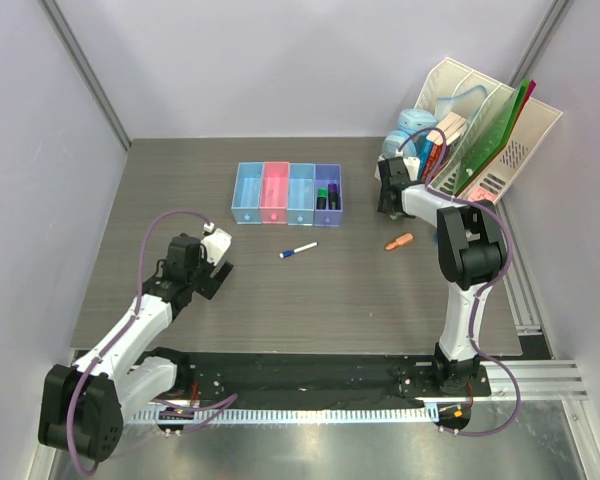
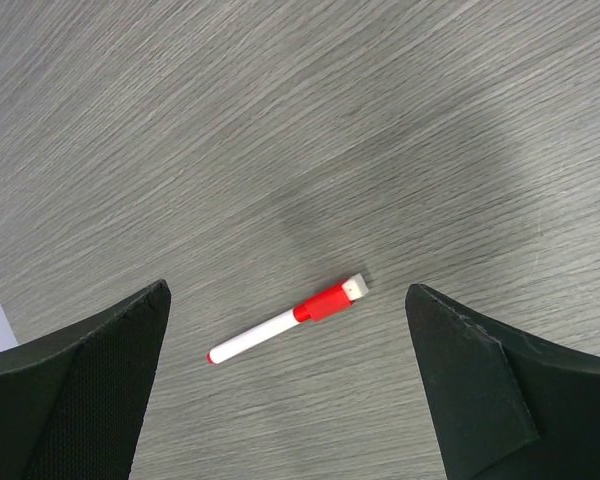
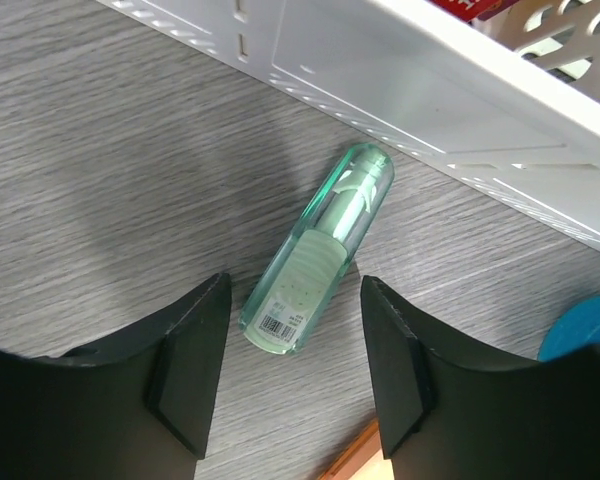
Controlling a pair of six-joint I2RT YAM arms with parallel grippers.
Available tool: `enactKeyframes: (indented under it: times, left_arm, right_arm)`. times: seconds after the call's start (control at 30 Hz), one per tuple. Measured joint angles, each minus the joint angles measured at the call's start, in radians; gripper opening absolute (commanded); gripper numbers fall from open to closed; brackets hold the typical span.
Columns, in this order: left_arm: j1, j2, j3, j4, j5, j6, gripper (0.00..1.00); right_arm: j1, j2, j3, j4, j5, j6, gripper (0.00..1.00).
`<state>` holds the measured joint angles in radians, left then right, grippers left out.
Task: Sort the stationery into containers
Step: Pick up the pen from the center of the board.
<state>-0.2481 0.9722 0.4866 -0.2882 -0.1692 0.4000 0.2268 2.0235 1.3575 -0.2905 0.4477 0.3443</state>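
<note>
- Right wrist view has the green highlighter point(image 3: 315, 265) lying flat on the table point(image 1: 330, 290), one end close to the foot of the white rack point(image 3: 380, 90) at the far right.
- Around its near end stands the right gripper point(image 3: 295, 283), about half open, a finger on either side and holding nothing.
- A blue roll point(image 3: 585, 330) peeks in just to the right.
- I'd say the step in hand is picking up this highlighter. The next move calls for lowering, closing across the barrel, and lifting clear of the rack.
- After that it has to go left to the row of trays point(image 1: 274, 192) at the far middle. The purple tray point(image 1: 327, 170) already holds highlighters.
- An orange highlighter point(image 1: 399, 241) and a blue-capped marker point(image 1: 298, 250) lie loose nearer in.
- Over at the left, the left gripper point(image 2: 287, 288) gapes fully open and empty above a red-capped marker point(image 2: 285, 322).
</note>
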Motion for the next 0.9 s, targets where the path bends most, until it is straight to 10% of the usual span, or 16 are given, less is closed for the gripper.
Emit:
enactKeyframes:
  times: [0.43,0.77,0.9]
  left_arm:
    - [0.000,0.000,0.000,-0.002,0.006,0.001,1.00]
    - [0.000,-0.020,0.006,-0.026,0.006,0.001,1.00]
    - [0.000,-0.029,0.009,-0.031,0.006,0.001,1.00]
  right_arm:
    - [0.000,0.008,0.003,0.005,-0.004,0.045,0.45]
    - [-0.003,0.008,0.008,0.003,-0.054,0.049,0.03]
    - [-0.003,0.008,0.010,0.002,-0.070,0.025,0.01]
